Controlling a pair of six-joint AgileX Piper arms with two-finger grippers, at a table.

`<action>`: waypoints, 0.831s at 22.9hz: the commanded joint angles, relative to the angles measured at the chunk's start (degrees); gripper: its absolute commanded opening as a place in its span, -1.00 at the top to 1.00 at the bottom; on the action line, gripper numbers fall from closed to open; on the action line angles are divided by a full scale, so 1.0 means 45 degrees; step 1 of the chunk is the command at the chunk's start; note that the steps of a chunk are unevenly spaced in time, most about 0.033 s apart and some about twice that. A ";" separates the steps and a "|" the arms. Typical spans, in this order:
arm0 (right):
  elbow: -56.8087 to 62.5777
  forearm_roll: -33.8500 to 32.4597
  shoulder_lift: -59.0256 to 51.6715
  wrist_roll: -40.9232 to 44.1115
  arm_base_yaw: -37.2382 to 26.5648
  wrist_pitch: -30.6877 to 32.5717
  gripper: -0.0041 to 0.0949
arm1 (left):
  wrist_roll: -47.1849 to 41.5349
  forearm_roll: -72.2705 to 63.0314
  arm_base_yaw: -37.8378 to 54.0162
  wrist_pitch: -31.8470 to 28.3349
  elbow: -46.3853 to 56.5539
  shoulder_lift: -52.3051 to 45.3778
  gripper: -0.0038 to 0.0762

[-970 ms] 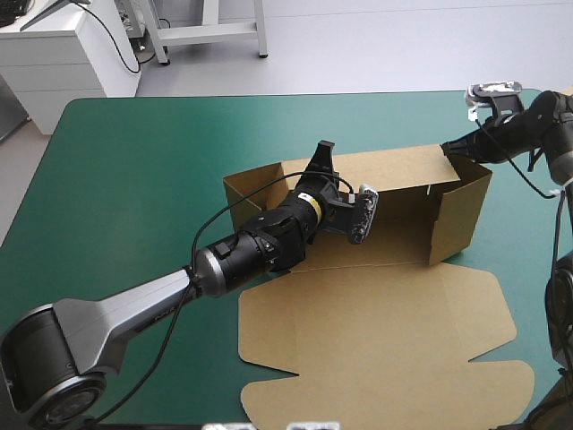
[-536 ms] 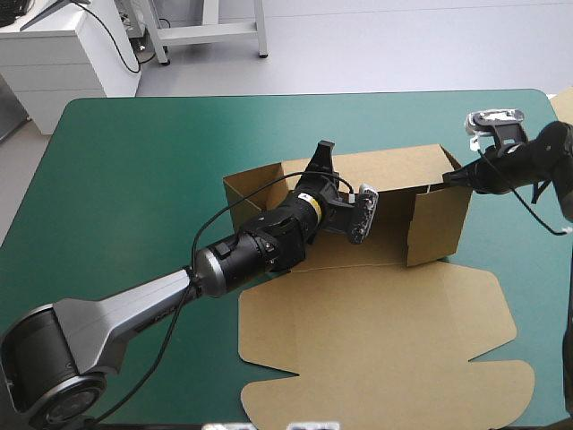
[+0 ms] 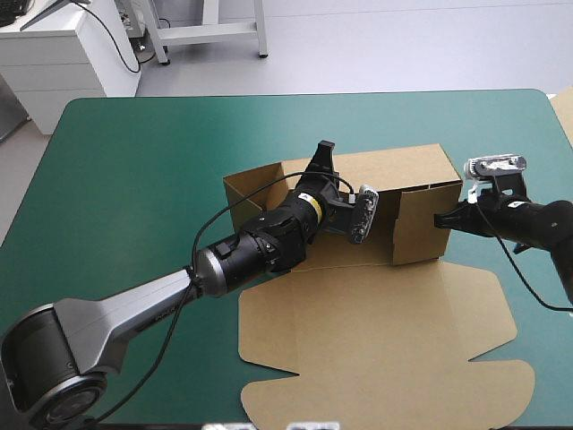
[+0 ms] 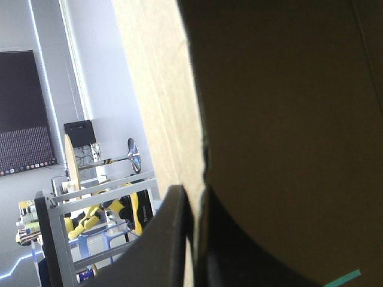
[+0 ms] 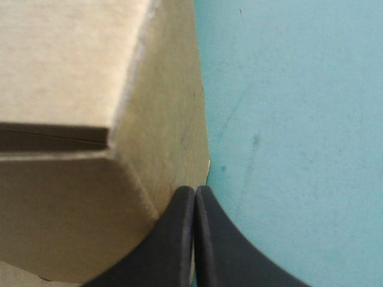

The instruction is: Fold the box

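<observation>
Brown cardboard box [image 3: 421, 179], a cut sheet with walls raised, sat on the teal-green cover [image 3: 134, 161] between both arms. Its lid panel [image 3: 376, 331] lay flat, back of the fingertips toward the near edge. The left gripper [image 3: 324, 150] with black fin fingers was clamped on the far wall's top edge, board between its fingers. The right gripper [image 5: 195, 200] was pinched together and empty, tip touching the end wall just ahead.
</observation>
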 commanded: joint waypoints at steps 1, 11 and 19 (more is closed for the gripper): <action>-0.0280 0.1071 -0.0455 -0.0980 -0.0063 -0.0444 0.96 | -0.0054 -0.0665 -0.0228 0.0359 -0.0032 -0.0172 0.92; -0.0306 -0.0360 -0.0961 -0.1502 -0.0063 0.0151 0.94 | -0.0054 -0.0318 -0.0228 0.0336 -0.0032 -0.0172 0.92; -0.0306 -0.0908 -0.0982 -0.2151 -0.0063 0.0718 0.24 | -0.0107 -0.0229 -0.0228 0.0348 -0.0032 -0.0172 0.92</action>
